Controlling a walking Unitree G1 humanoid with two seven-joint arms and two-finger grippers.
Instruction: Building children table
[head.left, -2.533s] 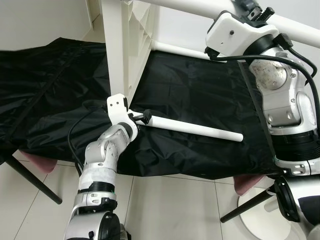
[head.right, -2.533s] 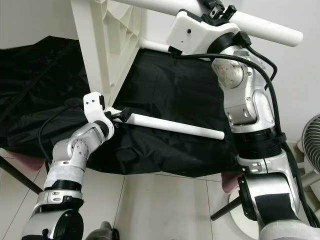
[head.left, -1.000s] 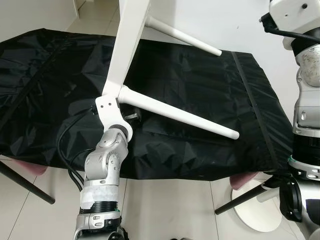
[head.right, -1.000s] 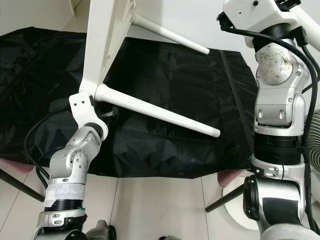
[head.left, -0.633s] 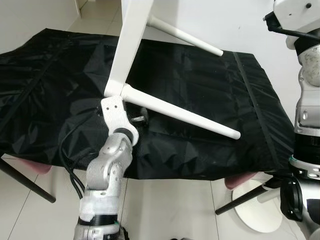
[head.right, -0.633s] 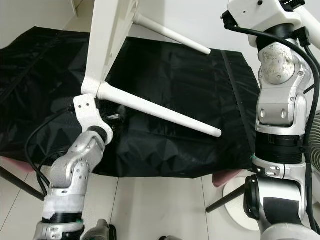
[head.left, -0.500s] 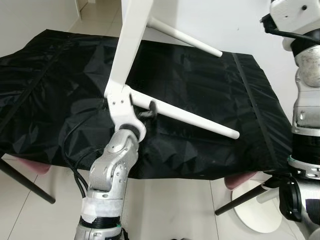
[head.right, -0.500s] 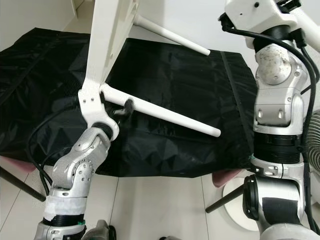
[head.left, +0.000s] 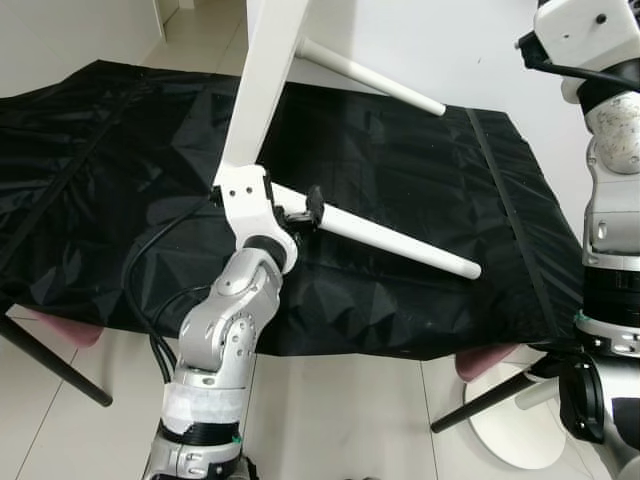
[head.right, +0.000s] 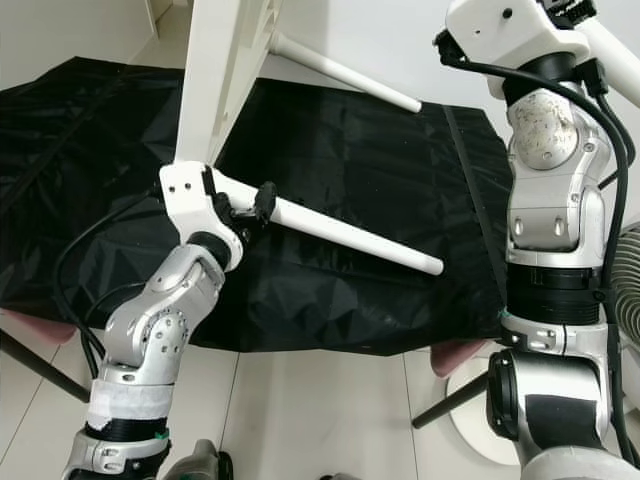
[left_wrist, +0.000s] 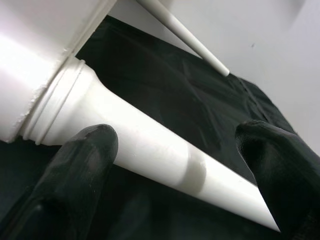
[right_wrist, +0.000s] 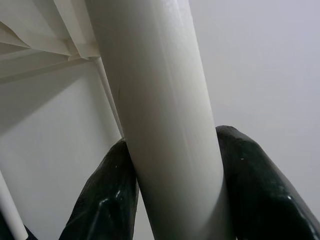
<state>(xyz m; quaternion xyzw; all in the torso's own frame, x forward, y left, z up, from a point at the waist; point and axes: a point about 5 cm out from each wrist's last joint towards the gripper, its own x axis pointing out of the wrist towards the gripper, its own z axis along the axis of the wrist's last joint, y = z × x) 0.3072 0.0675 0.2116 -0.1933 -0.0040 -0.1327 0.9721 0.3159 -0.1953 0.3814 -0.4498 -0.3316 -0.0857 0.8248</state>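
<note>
Right wrist view shows right claw (right_wrist: 175, 200) clamping a table leg (right_wrist: 160, 120); left claw (left_wrist: 175, 165) straddles another leg (left_wrist: 150, 150), spread.

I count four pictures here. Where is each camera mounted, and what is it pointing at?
Left eye view: on the head, looking down at the black cloth; shows both silver arms and the left claw at a white table leg.
Right eye view: the head's other eye, same scene.
Left wrist view: along the left claw's fingers, either side of that leg.
Right wrist view: along the right claw, shut on another leg.
</note>
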